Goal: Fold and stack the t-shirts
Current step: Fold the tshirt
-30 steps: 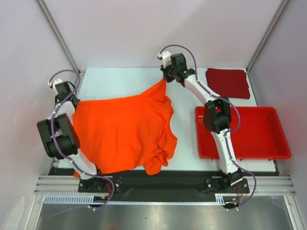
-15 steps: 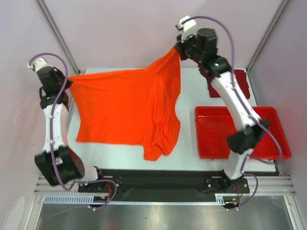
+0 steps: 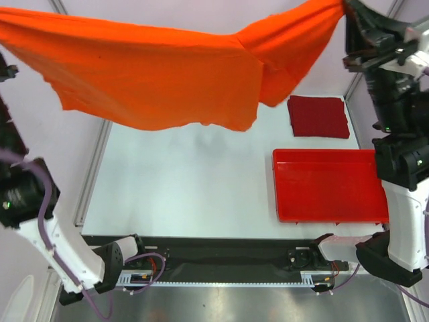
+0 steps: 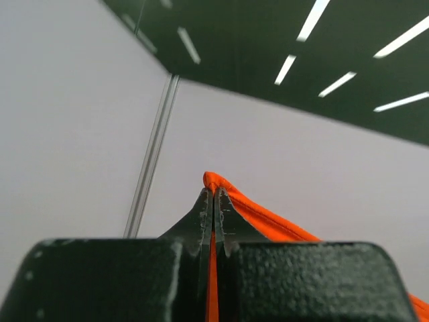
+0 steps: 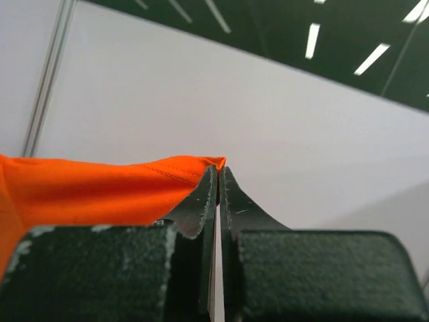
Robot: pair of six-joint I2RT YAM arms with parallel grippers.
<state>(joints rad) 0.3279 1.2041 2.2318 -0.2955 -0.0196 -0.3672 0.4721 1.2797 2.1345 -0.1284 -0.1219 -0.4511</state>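
The orange t-shirt [image 3: 161,74] hangs stretched in the air, high above the table, held by two corners. My left gripper [image 4: 214,194] is shut on its left corner [image 4: 218,182], out of the top view at the upper left edge. My right gripper [image 5: 219,173] is shut on its right corner [image 5: 134,191], which shows in the top view at the upper right [image 3: 345,8]. The dark red t-shirt [image 3: 318,116] lies as a folded square on the table at the back right.
A rigid red plastic tray [image 3: 328,186] sits on the right of the white table [image 3: 181,181], just in front of the folded shirt. Both arms [image 3: 402,154] stand raised at the sides. Enclosure walls and metal posts [image 3: 90,174] border the table.
Both arms have lifted the orange t-shirt from the table high into the air and pulled it wide between them. The folded dark red shirt and the tray have not moved.
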